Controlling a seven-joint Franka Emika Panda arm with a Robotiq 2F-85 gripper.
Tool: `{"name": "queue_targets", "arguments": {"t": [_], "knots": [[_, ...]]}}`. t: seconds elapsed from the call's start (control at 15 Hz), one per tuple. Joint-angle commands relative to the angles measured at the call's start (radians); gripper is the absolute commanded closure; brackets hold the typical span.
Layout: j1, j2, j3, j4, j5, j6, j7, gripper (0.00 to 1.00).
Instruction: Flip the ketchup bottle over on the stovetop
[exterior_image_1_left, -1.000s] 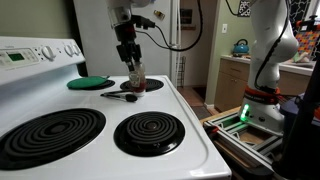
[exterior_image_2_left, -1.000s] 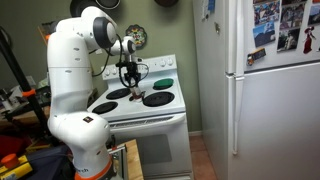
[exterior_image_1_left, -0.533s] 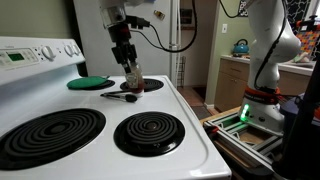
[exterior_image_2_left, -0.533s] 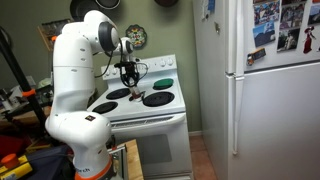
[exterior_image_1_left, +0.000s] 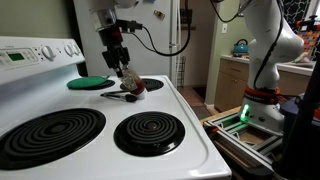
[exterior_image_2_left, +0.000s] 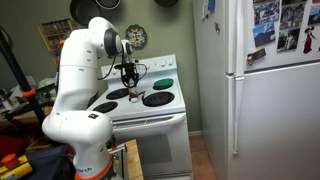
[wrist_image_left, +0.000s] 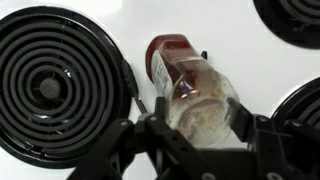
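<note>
Whereas a second ago the ketchup bottle stood upright, the hand has swung toward the back panel and now holds it slanted, fingers pinching its body, by a rear burner of the stovetop bench; a dark utensil and a green disc lie close beside it

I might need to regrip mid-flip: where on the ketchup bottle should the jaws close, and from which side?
Take the ketchup bottle across its slim body near the raised pale end, coming from above along its lean, as the gripper does now. Its dark red end points down at the stovetop, and the wrist view shows the jaws straddling its narrow width.
</note>
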Motion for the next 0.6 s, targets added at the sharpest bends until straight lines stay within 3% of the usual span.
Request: {"name": "queue_targets", "arguments": {"t": [0.0, 0.53], "knots": [[0.057, 0.074, -0.051, 0.051, -0.012, -0.078, 0.04, 0.62], [0.047, 0.096, -0.105, 0.016, 0.013, 0.022, 0.007, 0.62]]}}
